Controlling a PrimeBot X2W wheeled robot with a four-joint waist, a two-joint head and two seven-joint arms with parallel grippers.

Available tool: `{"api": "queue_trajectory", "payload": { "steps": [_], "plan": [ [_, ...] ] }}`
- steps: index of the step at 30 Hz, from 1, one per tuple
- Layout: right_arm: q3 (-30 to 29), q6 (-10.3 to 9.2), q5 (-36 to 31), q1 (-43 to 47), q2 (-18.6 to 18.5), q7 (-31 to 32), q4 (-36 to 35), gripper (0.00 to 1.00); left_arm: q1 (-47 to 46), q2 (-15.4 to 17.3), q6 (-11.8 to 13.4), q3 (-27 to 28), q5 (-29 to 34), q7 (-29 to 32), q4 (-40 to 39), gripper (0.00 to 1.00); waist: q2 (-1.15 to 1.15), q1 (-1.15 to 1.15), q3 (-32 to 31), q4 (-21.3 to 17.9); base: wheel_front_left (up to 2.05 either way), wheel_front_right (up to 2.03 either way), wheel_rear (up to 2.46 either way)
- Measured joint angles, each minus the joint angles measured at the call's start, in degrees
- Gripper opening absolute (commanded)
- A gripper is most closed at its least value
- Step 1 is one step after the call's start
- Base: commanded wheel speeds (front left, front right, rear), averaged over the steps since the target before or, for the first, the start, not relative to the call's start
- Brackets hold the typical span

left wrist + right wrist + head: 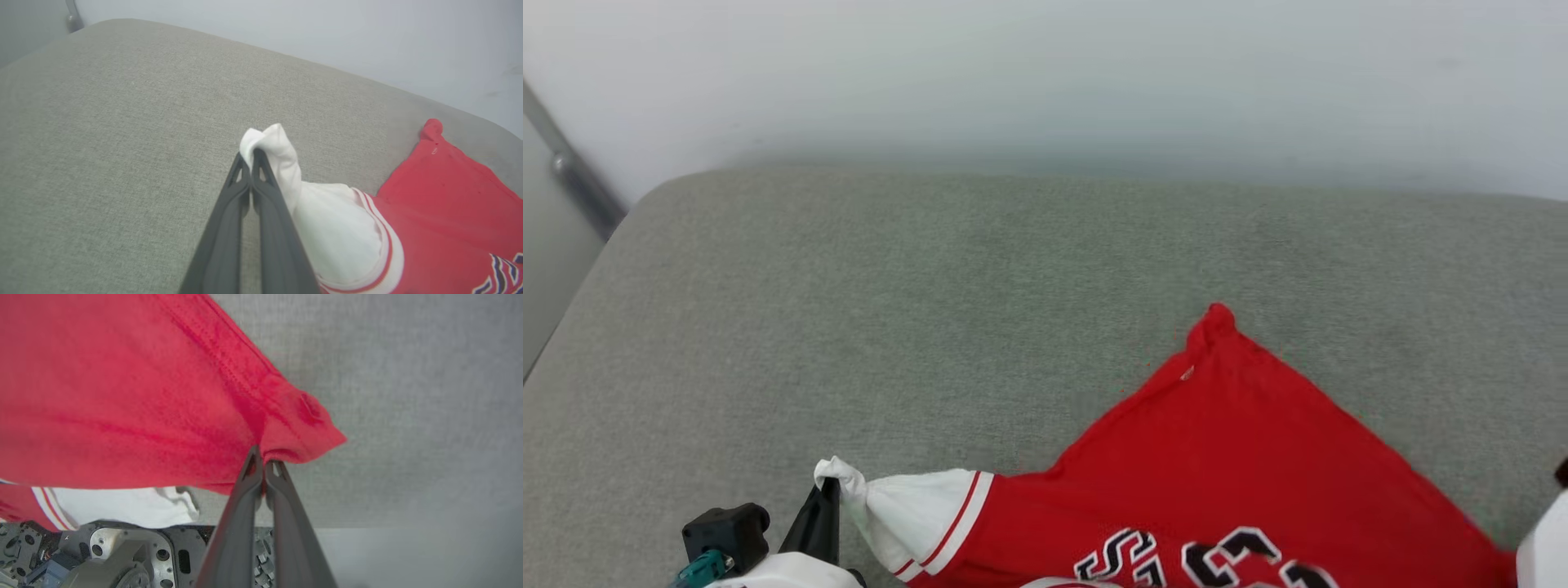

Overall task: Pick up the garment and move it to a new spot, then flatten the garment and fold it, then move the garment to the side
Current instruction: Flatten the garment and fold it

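A two-armed robot holds the garment (1217,457), a red jersey with white sleeves, spread low over the near right part of a grey upholstered cushion (849,286). The left gripper (827,494) has its dark fingers pressed together on the bunched tip of a white sleeve (907,510), seen from the wrist as a knot of white cloth pinched between the fingertips (261,163). The right gripper (263,457) is likewise clamped narrow on a red hemmed corner of the garment. From the left sleeve, the red-and-white striped seam (960,514) leads into the red body. The body rises to a pointed corner (1217,314) aimed at the far edge of the cushion, while black, white-outlined lettering (1176,559) runs off the head view's bottom edge. The jersey's right-hand edge slopes down towards a pale forearm (1543,539) at the frame's right margin. Bare grey fabric lies open to the left of the sleeve and across the whole far half of the cushion, up to where its rounded back edge meets a white wall (1045,73). A grey metal bar (572,171) slants past the cushion's far left corner. Parts of the robot's metal base (122,555) show below the cushion's near edge.
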Motion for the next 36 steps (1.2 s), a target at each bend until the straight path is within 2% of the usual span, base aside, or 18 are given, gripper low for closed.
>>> {"api": "queue_trajectory", "payload": {
  "steps": [6,7,8,9,11,15,19,22,26,31,36],
  "plan": [
    [-3.05,0.00,0.26,14.82,7.91,4.97,-6.89,0.00,0.43,1.03,0.48,0.33,-0.14,0.93,-0.71,0.00,0.00,0.00,-1.11,-3.64,0.00,0.00,0.00],
    [-3.31,-0.01,0.41,15.62,9.10,5.20,-8.12,0.18,0.44,1.19,0.56,0.37,-0.20,0.94,-0.82,0.00,0.00,0.00,-1.01,-4.05,0.00,0.00,0.00],
    [-3.63,0.00,0.75,16.06,10.17,4.98,-9.40,0.61,0.44,1.30,0.70,0.49,-0.21,0.96,-0.88,0.00,0.00,0.00,-0.87,-4.37,0.00,0.00,0.00],
    [-3.77,-0.01,0.93,16.28,10.94,4.01,-10.69,1.00,0.44,1.40,0.73,0.58,-0.24,0.98,-0.92,0.00,0.00,0.00,-0.69,-4.62,0.00,0.00,0.00],
    [-4.30,0.00,1.38,16.06,12.02,0.43,-12.87,1.00,0.40,1.57,0.73,0.70,-0.34,0.99,-1.16,0.00,0.00,0.00,-0.14,-4.96,0.00,0.00,0.00],
    [-6.64,-0.02,2.09,11.56,13.84,-12.60,-14.25,1.00,-0.83,1.79,0.71,0.58,0.08,1.25,-1.96,0.00,0.00,0.01,1.28,-5.20,0.00,0.00,0.00],
    [-5.66,-0.01,2.85,5.45,13.67,-25.50,-12.51,1.00,-3.20,1.72,0.68,0.49,0.69,1.42,-3.21,0.00,0.00,0.01,3.42,-4.96,0.00,0.00,0.00],
    [-3.33,-0.01,2.86,0.37,12.68,-30.61,-9.72,1.00,-5.18,1.72,0.36,0.57,1.14,1.35,-3.74,0.00,0.00,0.02,5.35,-4.68,0.00,0.00,0.00],
    [1.87,-0.01,3.64,-7.55,10.05,-28.98,-4.16,1.00,-7.75,1.57,-0.12,0.35,1.85,1.20,-4.34,0.00,0.00,0.02,7.98,-4.05,0.00,0.00,0.00],
    [7.86,-0.01,5.36,-16.77,7.04,-18.09,1.88,1.00,-10.67,0.60,-0.81,-0.85,2.70,1.36,-4.82,0.00,0.00,0.02,10.46,-2.31,0.00,0.00,0.00],
    [11.88,-0.01,5.50,-24.18,6.71,-8.80,6.31,1.00,-13.80,-0.56,-1.92,-2.08,3.56,1.14,-4.53,0.00,0.00,0.03,13.01,-0.14,0.00,0.00,0.00]
  ]
}}
